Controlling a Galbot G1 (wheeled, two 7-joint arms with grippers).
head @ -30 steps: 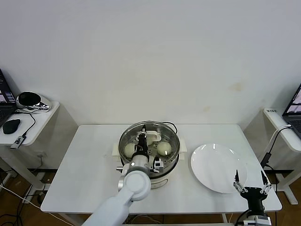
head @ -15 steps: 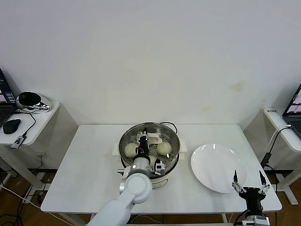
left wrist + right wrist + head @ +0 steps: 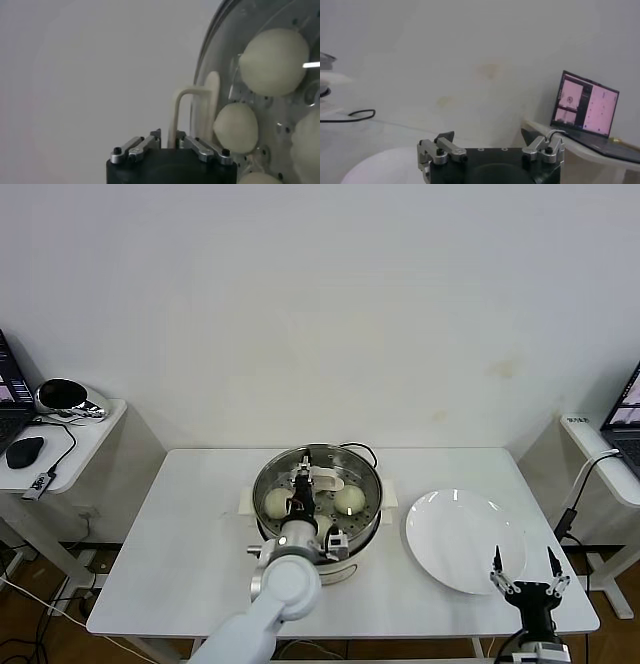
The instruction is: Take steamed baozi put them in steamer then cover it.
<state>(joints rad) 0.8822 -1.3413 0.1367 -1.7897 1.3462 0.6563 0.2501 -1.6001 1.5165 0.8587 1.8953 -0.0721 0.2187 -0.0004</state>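
Note:
The steamer (image 3: pixel 362 536) stands at the table's middle with the clear glass cover (image 3: pixel 350 471) lying on it. Through the glass I see baozi at the left (image 3: pixel 277 502) and right (image 3: pixel 348 499); the rest are hidden behind my left arm. My left gripper (image 3: pixel 303 484) is above the cover's centre, opening around its cream handle (image 3: pixel 192 112). The left wrist view shows the gripper (image 3: pixel 168 136) and baozi (image 3: pixel 274 55) (image 3: pixel 235 127) under the glass. My right gripper (image 3: pixel 523 569) is open and empty at the table's front right; it also shows in the right wrist view (image 3: pixel 488 136).
A flat white plate (image 3: pixel 462 539) lies right of the steamer, just beyond the right gripper. A black cable (image 3: pixel 365 452) runs behind the steamer. Side tables stand at both sides, the left one with a mouse (image 3: pixel 24 451), the right with a laptop (image 3: pixel 587 105).
The left gripper has stayed at the cover's handle over the steamer, shifting only slightly. The right gripper has barely moved.

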